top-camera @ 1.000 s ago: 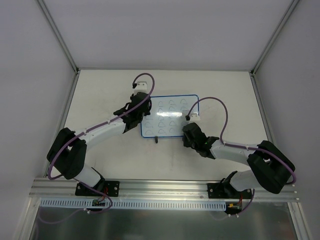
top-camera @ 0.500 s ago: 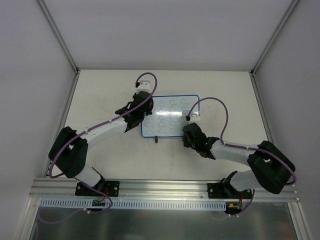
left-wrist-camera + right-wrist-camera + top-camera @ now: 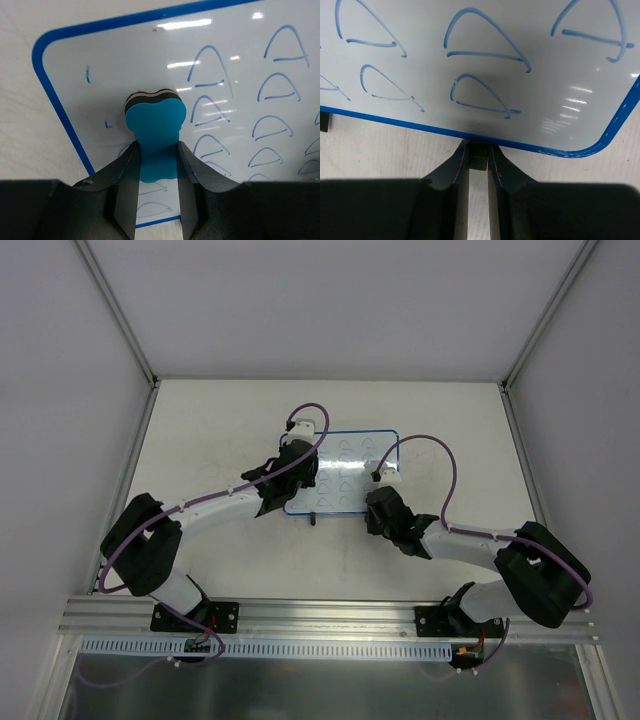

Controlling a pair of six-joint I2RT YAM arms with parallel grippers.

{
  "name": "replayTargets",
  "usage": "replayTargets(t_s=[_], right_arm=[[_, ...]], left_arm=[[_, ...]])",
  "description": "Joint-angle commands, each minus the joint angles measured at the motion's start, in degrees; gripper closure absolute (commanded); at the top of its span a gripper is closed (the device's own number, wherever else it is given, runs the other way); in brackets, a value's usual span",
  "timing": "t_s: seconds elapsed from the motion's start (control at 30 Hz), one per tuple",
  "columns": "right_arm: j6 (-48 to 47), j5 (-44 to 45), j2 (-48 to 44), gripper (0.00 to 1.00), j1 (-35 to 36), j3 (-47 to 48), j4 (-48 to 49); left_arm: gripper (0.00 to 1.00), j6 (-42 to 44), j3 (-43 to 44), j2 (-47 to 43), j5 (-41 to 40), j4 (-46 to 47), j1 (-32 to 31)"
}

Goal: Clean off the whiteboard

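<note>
The whiteboard lies flat mid-table, white with a blue rim and rows of blue scribbles. My left gripper is over its left part, shut on the blue bone-shaped eraser, which is held above the board; the patch around it has only faint specks. My right gripper is at the board's near edge, shut on one small black foot under the blue rim. The board fills the upper part of the right wrist view.
The board's other black foot sticks out at the near edge, left of my right gripper. Grey enclosure walls stand on three sides of the table. The arm bases sit on the metal rail at the front.
My left gripper has moved right, from the board's left edge to above its left part, with the eraser in it. The right arm and the board have not moved.
</note>
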Motion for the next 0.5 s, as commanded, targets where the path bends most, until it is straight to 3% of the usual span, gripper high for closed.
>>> replayTargets(t_s=[0.0, 0.27, 0.47], right_arm=[[1.12, -3.84, -0.14, 1.00, 0.65, -1.90, -3.24], [2.52, -4.19, -0.32, 1.00, 0.65, -3.30, -2.18], [3.14, -4.54, -0.58, 1.00, 0.65, -3.92, -1.57]], left_arm=[[1.00, -2.99, -3.53, 0.61, 1.18, -2.39, -0.77], [1.00, -5.37, -7.58, -2.99, -4.27, -2.83, 0.11], [1.00, -6.07, -9.25, -5.19, -4.10, -2.83, 2.91]])
